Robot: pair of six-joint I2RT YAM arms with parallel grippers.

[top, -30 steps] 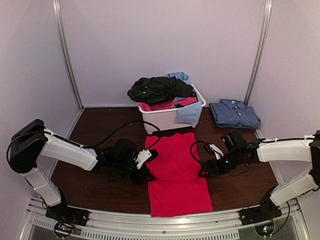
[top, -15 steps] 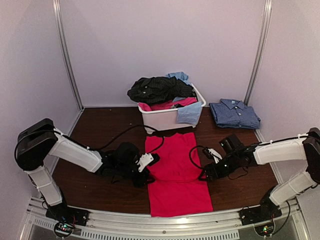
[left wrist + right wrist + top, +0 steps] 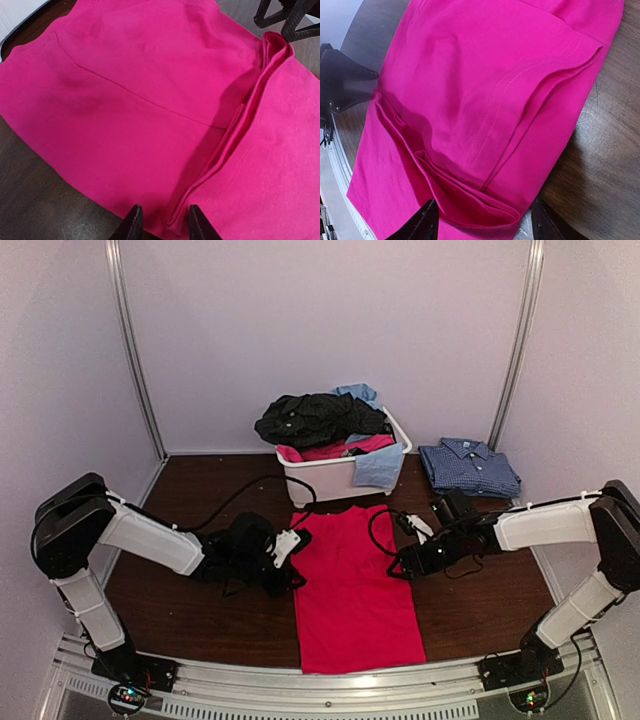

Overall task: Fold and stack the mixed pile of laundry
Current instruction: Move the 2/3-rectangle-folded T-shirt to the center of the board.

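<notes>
Your pink-red garment [image 3: 352,580] is spread on the counter [image 3: 180,500], in the lower middle of the top view. The left pincer [image 3: 165,227] sits narrowly open over its fold's edge. The right pincer [image 3: 485,222] gapes wider round the fold's other end, and neither is clamped.

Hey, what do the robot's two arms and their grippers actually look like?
The left arm and right arm have white boxy shells with black joints. The left gripper and right gripper each have two dark tapered fingers. Loose black cables loop from both wrists. No markings are readable.
</notes>
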